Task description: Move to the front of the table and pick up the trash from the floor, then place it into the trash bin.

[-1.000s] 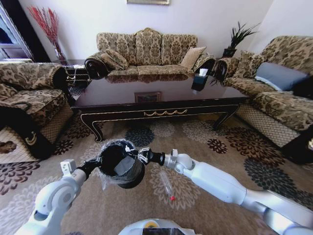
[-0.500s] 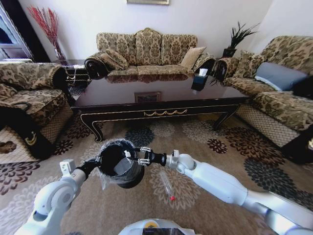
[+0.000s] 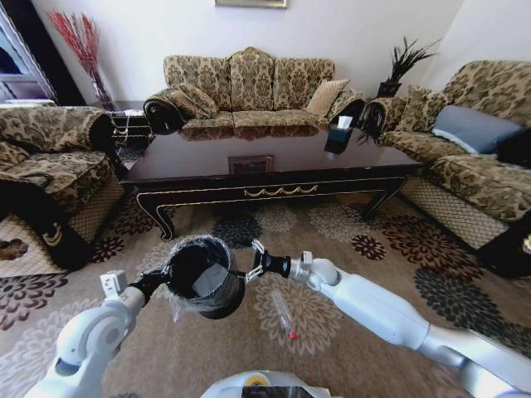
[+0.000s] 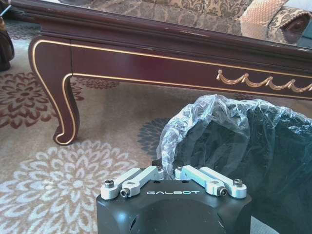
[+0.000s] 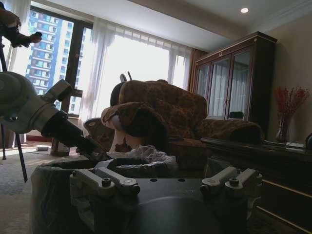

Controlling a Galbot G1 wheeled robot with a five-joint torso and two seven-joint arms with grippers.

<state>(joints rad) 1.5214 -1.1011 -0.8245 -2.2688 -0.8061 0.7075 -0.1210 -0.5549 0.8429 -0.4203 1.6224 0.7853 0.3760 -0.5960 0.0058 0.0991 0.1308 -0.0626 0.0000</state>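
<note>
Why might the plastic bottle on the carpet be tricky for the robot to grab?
The bottle looks clear, thin and empty, so it is probably very light and may squash or slip when pinched. It lies on its side and is round, so a nudge could roll it, though the carpet might slow it. The right gripper, open, is beside the trash bin.

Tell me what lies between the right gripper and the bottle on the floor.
Head view: bare patterned carpet separates the right gripper, beside the trash bin, from the bottle.
</note>
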